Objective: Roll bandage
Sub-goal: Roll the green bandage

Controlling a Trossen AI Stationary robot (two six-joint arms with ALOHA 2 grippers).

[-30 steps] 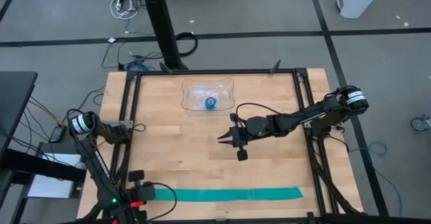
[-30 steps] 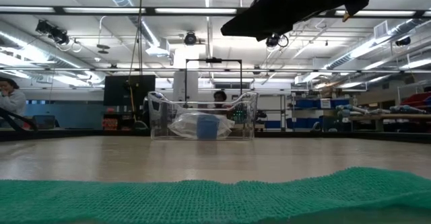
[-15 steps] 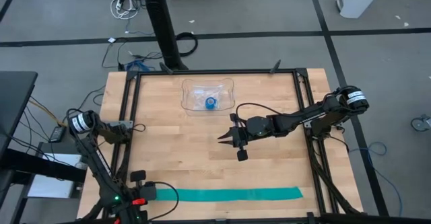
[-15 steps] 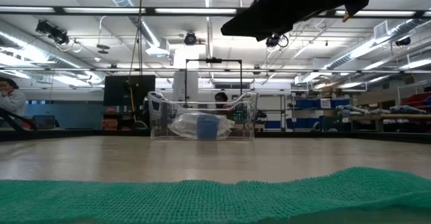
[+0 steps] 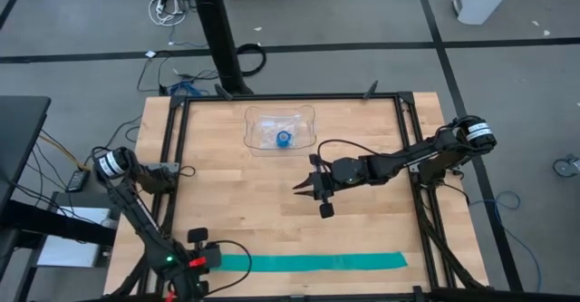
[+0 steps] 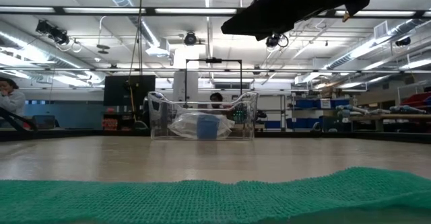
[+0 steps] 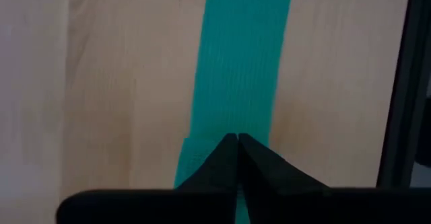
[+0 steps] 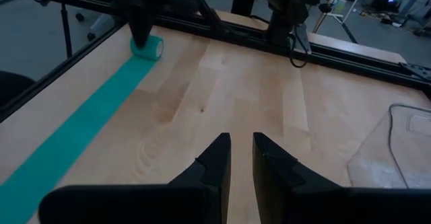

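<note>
The teal bandage (image 5: 317, 262) lies as a long flat strip along the table's near edge. Its left end is wound into a small roll (image 8: 149, 48) that rests on the wood. My left gripper (image 5: 210, 260) stands over that roll, pointing steeply down, its fingers shut (image 7: 237, 140). My right gripper (image 5: 299, 186) hangs above the middle of the table, far from the strip. Its fingers (image 8: 241, 143) are a narrow gap apart with nothing between them. In the low view the bandage (image 6: 215, 197) fills the foreground. My left gripper comes down from above onto the bandage's rolled left end (image 8: 152, 49). In its own wrist view the fingertips (image 7: 225, 158) meet over the teal fabric and hide what lies between them. The roll sits on the table, and the strip (image 7: 242, 56) runs flat away from it.
A clear plastic tray (image 5: 263, 119) with a small blue roll (image 5: 284, 139) stands at the table's far middle. A black frame (image 5: 412, 193) runs around the table's edges. Bare wood lies between the tray and the strip.
My left gripper has moved along the strip toward the table's right edge and sunk a little. The bandage's rolled left end is hidden under it in the high view, so the flat strip only looks shorter at that end. The strip's right end has stayed put.
</note>
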